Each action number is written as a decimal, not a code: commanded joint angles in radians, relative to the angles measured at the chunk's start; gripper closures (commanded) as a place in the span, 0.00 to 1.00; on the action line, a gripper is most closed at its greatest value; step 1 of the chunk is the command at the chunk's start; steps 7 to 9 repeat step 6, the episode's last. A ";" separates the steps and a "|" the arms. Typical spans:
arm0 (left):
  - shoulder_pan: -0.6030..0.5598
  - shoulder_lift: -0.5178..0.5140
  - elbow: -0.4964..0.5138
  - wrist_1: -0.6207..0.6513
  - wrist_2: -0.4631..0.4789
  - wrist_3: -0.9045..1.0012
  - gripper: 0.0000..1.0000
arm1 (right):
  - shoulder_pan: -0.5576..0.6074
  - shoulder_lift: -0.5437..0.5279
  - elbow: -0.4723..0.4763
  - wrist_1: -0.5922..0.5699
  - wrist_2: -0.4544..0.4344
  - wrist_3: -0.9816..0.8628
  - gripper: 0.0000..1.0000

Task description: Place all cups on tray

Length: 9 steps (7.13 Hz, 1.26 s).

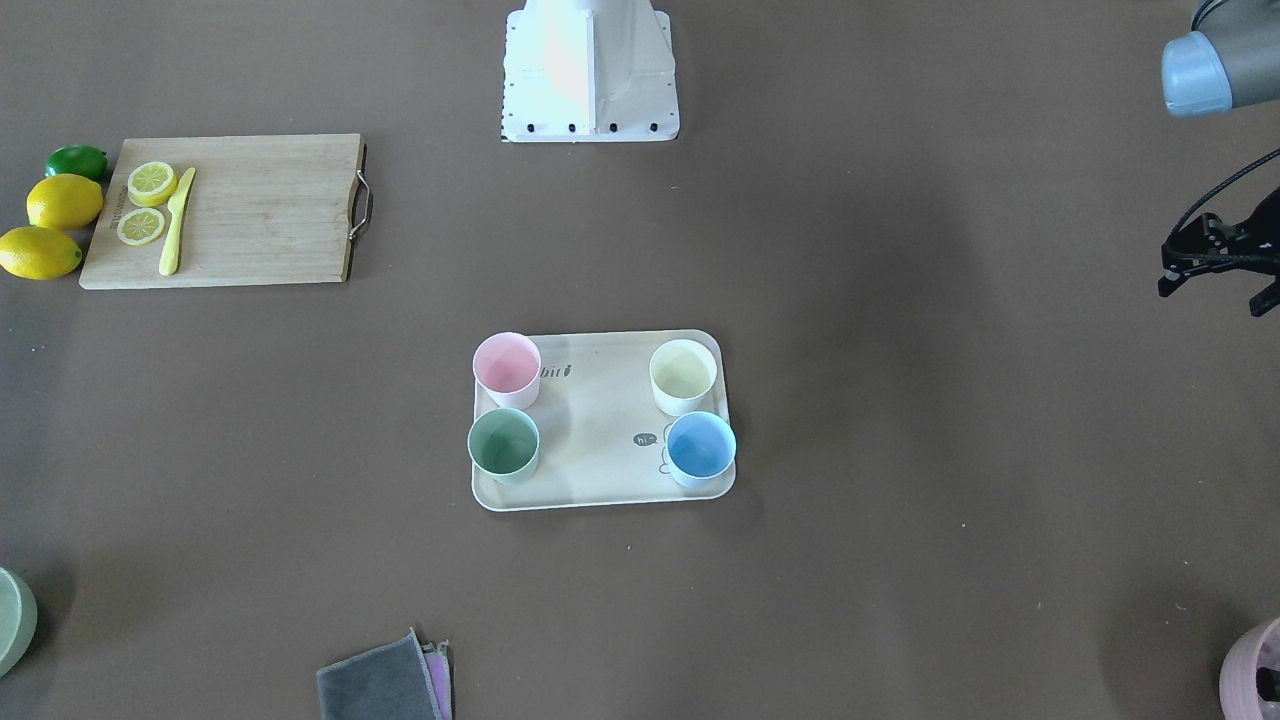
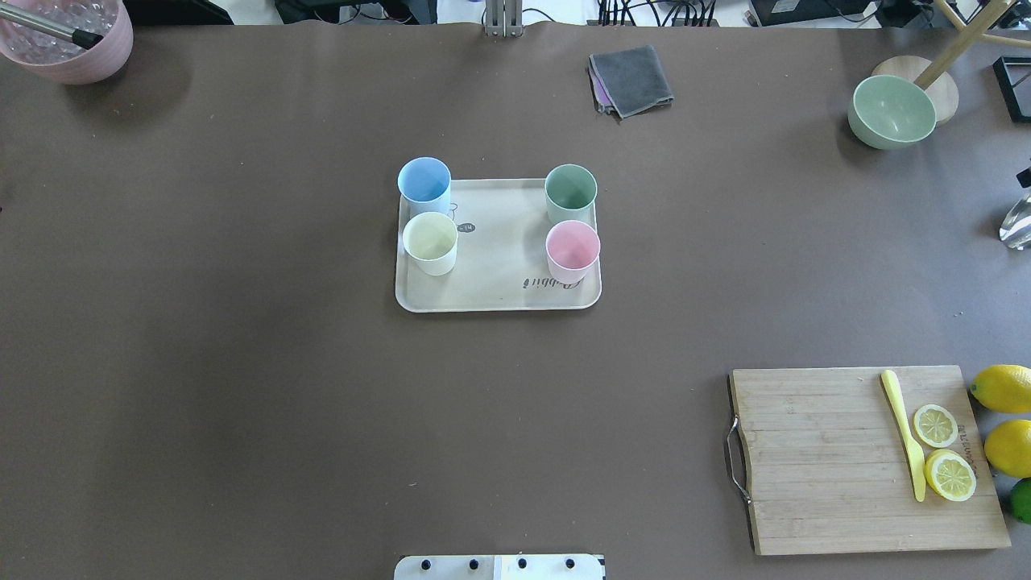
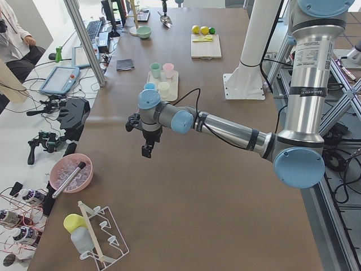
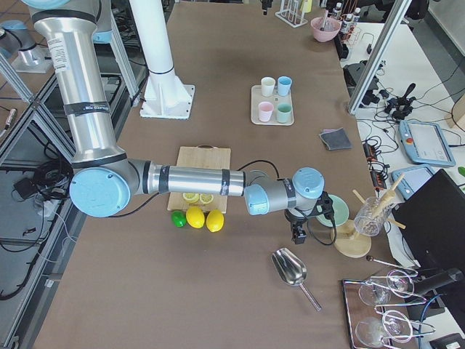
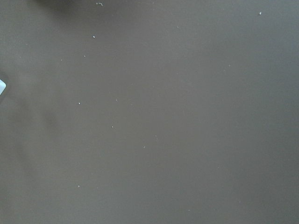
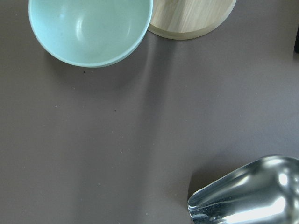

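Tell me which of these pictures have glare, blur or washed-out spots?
Right wrist view: the metal scoop throws bright glare, and the green bowl looks slightly soft. Front-facing view: the robot base is washed out white. Left wrist view: only bare table, faintly darker at left.

You've got all four cups (image 2: 430, 238) on the tray (image 2: 498, 278): two at its robot-left end, two at its right end. Cloth (image 2: 632, 78) lies beyond the tray, cutting board (image 2: 813, 459) robot-side and right of it, bowl (image 2: 892, 110) far right, beyond it.

Left arm (image 3: 225, 131), right arm (image 4: 196, 180) — outstretched (low)
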State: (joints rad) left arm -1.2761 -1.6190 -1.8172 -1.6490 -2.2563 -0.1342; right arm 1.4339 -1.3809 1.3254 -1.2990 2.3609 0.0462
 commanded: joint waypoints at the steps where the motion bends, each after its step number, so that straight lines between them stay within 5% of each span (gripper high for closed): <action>1: -0.002 0.001 -0.023 -0.002 -0.029 0.002 0.02 | -0.001 0.000 0.001 0.000 0.000 0.001 0.00; 9: -0.009 0.031 -0.027 0.001 -0.019 0.005 0.02 | -0.001 0.003 0.008 0.001 0.000 0.008 0.00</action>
